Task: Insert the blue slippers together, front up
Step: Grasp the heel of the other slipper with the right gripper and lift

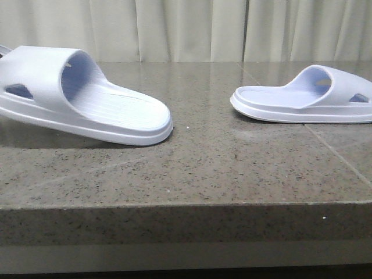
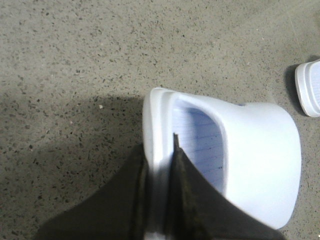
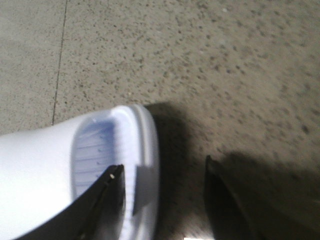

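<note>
Left wrist view, nearest: left pincer (image 2: 159, 200) clenched on the toe-end rim of the left slipper (image 2: 240, 170). One dark finger (image 2: 125, 200) sits outside the rim, the other (image 2: 200, 200) inside over the ribbed footbed. White edge pinched tight between them. Strap lies just beyond the inner finger. Out past the strap, well apart, the edge of the other slipper shows at the frame border.

Right wrist view: right pincer (image 3: 165, 195) released, fingers spread wide. One finger (image 3: 107, 200) is inside the opening of the right slipper (image 3: 45, 170), over the ribbed footbed; the other finger (image 3: 225, 205) stands outside, clear of the rim, with bare table (image 3: 200, 60) showing between it and the slipper. Slipper rim falls between the two fingers; whether the inner finger touches the footbed, cannot tell. View is blurred.

Front view, looking across: granite table (image 1: 192, 168) edge nearest. Left slipper (image 1: 87, 99) nearer, its outer end tilted up off the surface, inner end resting on the table. Right slipper (image 1: 308, 96) farther back, lying flat. Open ends face each other, a wide gap of table between. Neither pincer appears in this view. Pale curtain (image 1: 192, 29) behind.
</note>
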Action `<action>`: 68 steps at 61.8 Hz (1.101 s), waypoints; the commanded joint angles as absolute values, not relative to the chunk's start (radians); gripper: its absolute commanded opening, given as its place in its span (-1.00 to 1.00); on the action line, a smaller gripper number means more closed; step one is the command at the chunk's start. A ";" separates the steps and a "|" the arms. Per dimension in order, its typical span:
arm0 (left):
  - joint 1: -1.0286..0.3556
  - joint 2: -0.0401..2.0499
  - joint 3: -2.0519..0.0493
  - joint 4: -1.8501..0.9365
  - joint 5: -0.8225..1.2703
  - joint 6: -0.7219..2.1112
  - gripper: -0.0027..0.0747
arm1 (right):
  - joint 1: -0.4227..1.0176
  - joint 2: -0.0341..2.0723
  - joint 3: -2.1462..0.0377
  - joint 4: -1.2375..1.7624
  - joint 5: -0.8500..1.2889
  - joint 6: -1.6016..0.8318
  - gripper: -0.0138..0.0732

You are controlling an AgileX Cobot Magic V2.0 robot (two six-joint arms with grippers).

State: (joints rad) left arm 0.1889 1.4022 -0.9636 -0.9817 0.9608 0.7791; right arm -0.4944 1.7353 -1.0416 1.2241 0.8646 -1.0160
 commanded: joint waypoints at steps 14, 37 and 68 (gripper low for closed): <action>0.183 1.368 -0.985 -1.028 0.962 0.785 -0.98 | -0.407 1.738 -1.104 1.252 0.901 -1.032 -0.15; 0.180 1.368 -0.985 -1.127 0.962 0.785 -0.98 | -0.405 1.707 -1.104 1.252 0.954 -1.032 -0.93; -0.152 1.368 -0.828 -1.348 0.660 0.815 -0.98 | -0.527 1.346 -0.926 1.373 1.083 -0.917 -0.93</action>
State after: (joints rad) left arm -0.0960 1.4022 -0.8247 -1.2714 0.7025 0.8074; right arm -0.5214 1.4266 -0.9523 1.2775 1.0337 -0.9195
